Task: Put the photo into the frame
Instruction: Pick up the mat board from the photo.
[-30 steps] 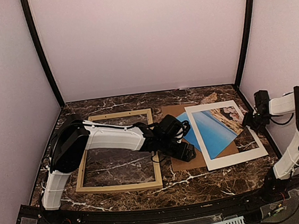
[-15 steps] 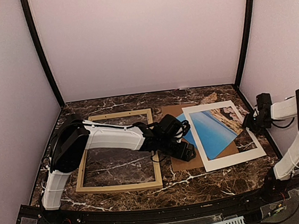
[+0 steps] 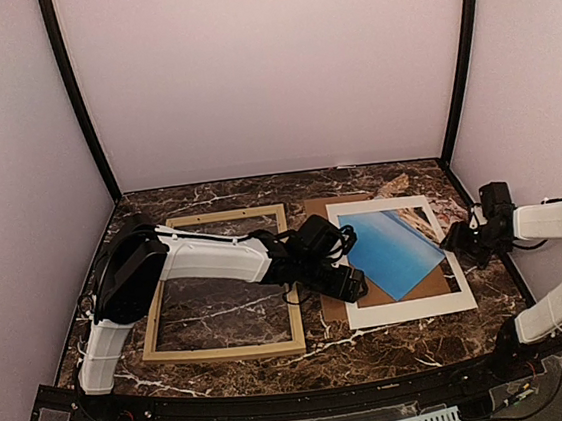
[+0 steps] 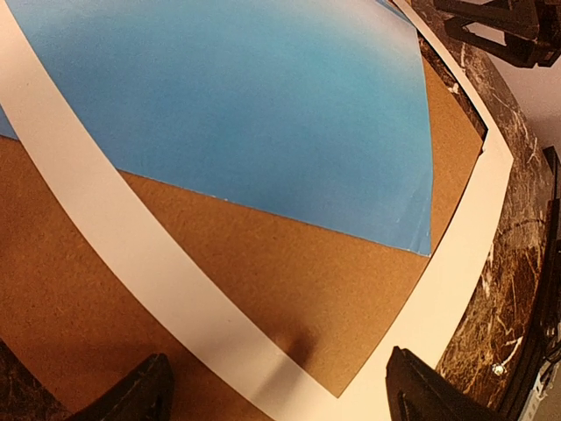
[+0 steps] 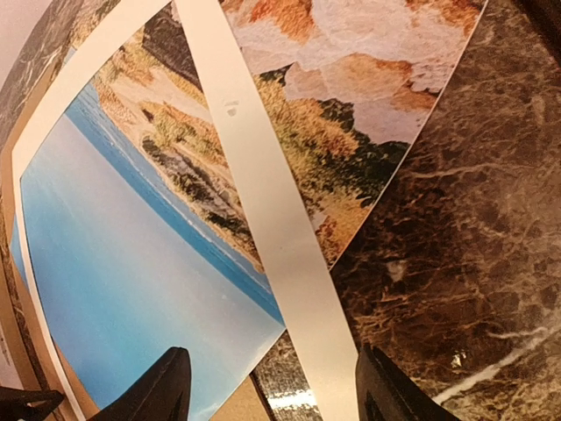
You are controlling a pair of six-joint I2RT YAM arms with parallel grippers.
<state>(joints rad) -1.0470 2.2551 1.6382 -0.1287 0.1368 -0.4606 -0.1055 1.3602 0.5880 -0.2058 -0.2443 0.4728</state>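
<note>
The photo (image 3: 391, 249) lay flat well to the right of the frame (image 3: 226, 353), skewed beneath the white mat (image 3: 412, 309) and over the brown backing board (image 3: 371, 297) (its rocky corner poked out past the mat's side farthest from the frame). Both pincers stood released, holding nothing. The left gripper (image 3: 355, 288) hung over the mat's frame-side edge, and the right gripper (image 3: 462, 240) was at the far edge. A nudge there would likely drag mat and photo together, or buckle the thin print.
</note>
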